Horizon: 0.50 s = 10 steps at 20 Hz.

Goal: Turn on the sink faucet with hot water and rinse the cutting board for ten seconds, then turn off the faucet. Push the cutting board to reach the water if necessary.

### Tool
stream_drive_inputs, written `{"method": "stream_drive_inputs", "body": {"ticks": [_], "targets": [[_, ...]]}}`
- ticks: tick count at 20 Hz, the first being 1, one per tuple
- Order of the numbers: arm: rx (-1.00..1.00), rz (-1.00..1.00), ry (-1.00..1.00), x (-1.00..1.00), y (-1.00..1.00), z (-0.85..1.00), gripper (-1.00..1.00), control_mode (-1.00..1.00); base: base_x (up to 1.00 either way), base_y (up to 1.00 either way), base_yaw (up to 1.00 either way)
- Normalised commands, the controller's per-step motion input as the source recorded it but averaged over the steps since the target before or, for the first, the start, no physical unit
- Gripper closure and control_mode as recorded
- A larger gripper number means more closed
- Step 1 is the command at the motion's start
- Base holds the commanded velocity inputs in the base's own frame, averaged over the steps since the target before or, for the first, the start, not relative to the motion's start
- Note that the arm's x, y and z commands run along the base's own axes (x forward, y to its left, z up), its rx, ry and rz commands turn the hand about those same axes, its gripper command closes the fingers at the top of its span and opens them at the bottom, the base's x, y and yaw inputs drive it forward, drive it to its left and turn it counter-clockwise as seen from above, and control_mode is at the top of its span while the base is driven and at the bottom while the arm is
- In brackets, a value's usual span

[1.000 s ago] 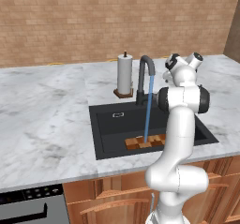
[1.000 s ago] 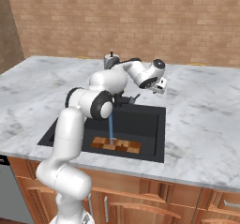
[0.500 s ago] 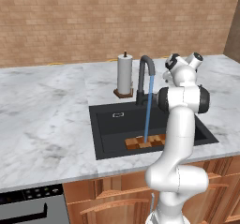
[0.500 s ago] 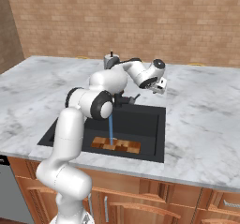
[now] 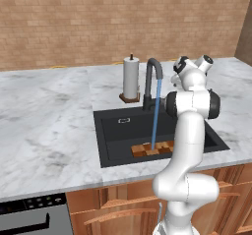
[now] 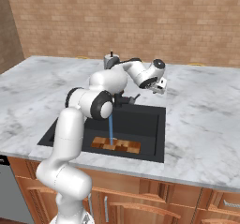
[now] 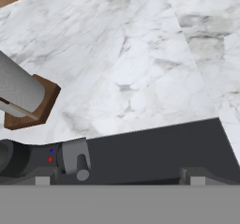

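Brick wall and marble counter (image 5: 49,126) frame the left base view: one sink (image 5: 110,145), one sink faucet (image 5: 151,84), one paper-towel roll (image 5: 131,79). One strand of water (image 5: 155,113) falls onto the cutting board (image 5: 147,149), which lies at the basin's front edge, its right end hidden behind the arm.

From the right base view, the whole board (image 6: 116,145) shows under the stream (image 6: 110,127); the arm covers most of the faucet. The gripper (image 6: 161,85) hangs over the counter just behind the sink, too small to tell whether its fingers are apart.

Through the hand view, the faucet's base and side lever (image 7: 77,160) sit low, the towel stand (image 7: 33,107) cut off at left.
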Motion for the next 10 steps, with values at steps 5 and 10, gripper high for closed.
{"method": "stream_drive_inputs", "body": {"ticks": [5,10], "targets": [[0.0,0.0,0.0,0.0,0.0,0.0,-1.0,-1.0,0.0,0.0,0.0],[0.0,0.0,0.0,0.0,0.0,0.0,-1.0,-1.0,0.0,0.0,0.0]]}}
